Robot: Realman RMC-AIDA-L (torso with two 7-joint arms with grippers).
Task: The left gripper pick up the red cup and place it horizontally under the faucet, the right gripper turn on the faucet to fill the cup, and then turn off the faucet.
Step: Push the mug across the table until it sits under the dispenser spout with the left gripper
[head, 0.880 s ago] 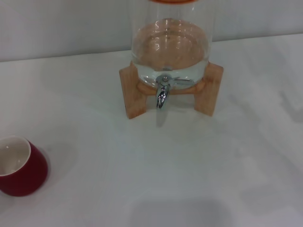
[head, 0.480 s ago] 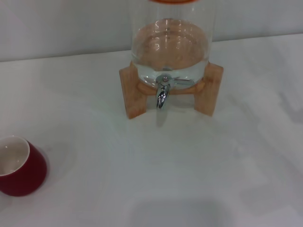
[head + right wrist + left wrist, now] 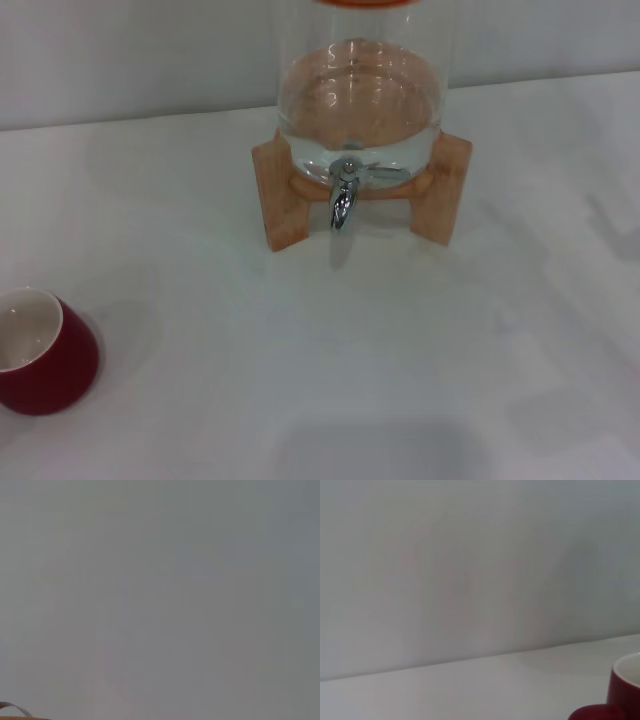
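Table [image 3: 400, 350] white w/ red cup [image 3: 45, 350], faucet [image 3: 343, 200]; pale wall [image 3: 120, 60] behind.

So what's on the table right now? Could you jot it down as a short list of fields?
cup: red cup, upright, white inside, at the table's near left
cup contents: looks empty
dispenser: clear glass dispenser on a wooden stand, at the back centre
faucet: chrome faucet at the dispenser's front, nothing under it
table: white table
robot arms: none in sight
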